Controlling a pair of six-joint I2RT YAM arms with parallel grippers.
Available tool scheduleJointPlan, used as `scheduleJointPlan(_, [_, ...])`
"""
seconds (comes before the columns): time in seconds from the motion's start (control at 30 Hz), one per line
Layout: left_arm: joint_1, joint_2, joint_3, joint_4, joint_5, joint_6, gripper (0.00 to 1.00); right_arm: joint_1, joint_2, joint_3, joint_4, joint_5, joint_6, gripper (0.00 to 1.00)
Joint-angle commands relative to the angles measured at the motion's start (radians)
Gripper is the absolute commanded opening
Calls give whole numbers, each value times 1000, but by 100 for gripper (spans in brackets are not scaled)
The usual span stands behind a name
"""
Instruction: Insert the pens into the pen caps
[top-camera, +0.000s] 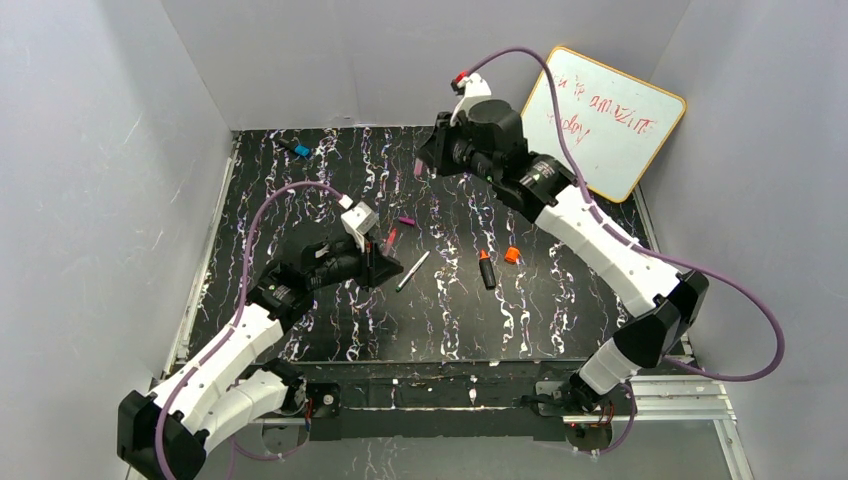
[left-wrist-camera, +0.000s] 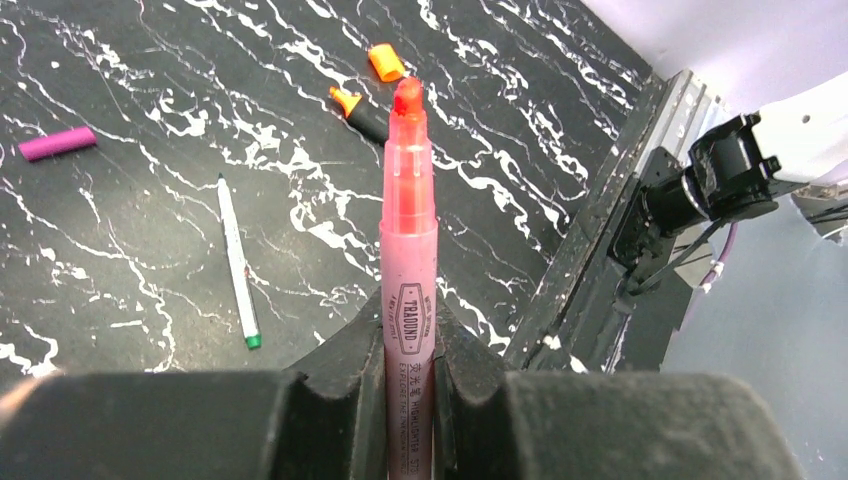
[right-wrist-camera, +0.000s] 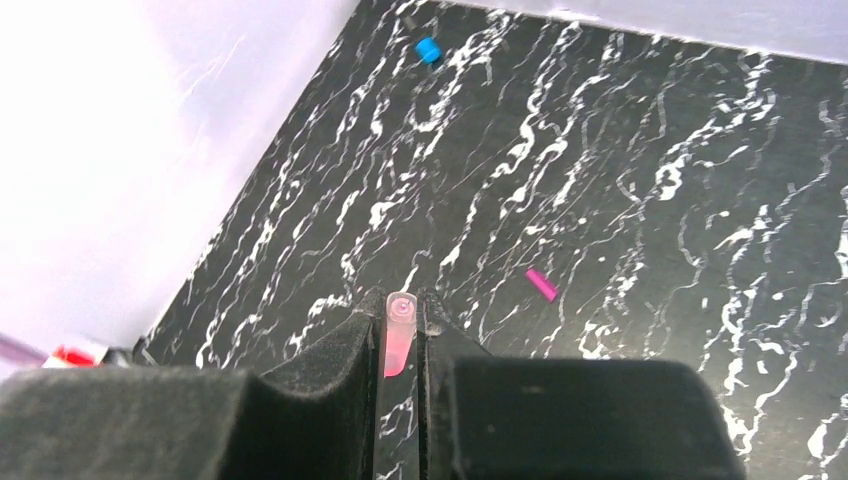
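My left gripper (left-wrist-camera: 410, 325) is shut on a slim pink pen (left-wrist-camera: 409, 230), whose bare tip points away from the wrist. In the top view that gripper (top-camera: 377, 262) hovers mid-table with the pink pen (top-camera: 390, 238) sticking out. My right gripper (right-wrist-camera: 400, 318) is shut on a pale pink cap (right-wrist-camera: 399, 335), raised over the far part of the table (top-camera: 428, 157). A white pen (top-camera: 412, 271) (left-wrist-camera: 236, 262), a short black marker (top-camera: 487, 270) (left-wrist-camera: 360, 110), an orange cap (top-camera: 512, 255) (left-wrist-camera: 385, 62) and a magenta cap (top-camera: 406, 221) (right-wrist-camera: 541, 284) lie on the mat.
A small black piece with a blue end (top-camera: 296, 149) (right-wrist-camera: 428, 49) lies near the far left corner. A whiteboard (top-camera: 605, 120) leans against the back right wall. Grey walls close in the black marbled mat (top-camera: 330, 330) on three sides.
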Motion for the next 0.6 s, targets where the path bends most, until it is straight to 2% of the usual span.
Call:
scheduleJointPlan(0.0, [2,2,-19,134,14,-76,0,59,-48,-88,57,-18,-18,4])
scheduleJointPlan(0.13, [2,-8,-42,211,17,-134,0,86,-83,-162,107,-30,12,4])
scheduleJointPlan(0.57, [2,0,-59,230,19,-197,0,141,-152,-220,209,37,40,4])
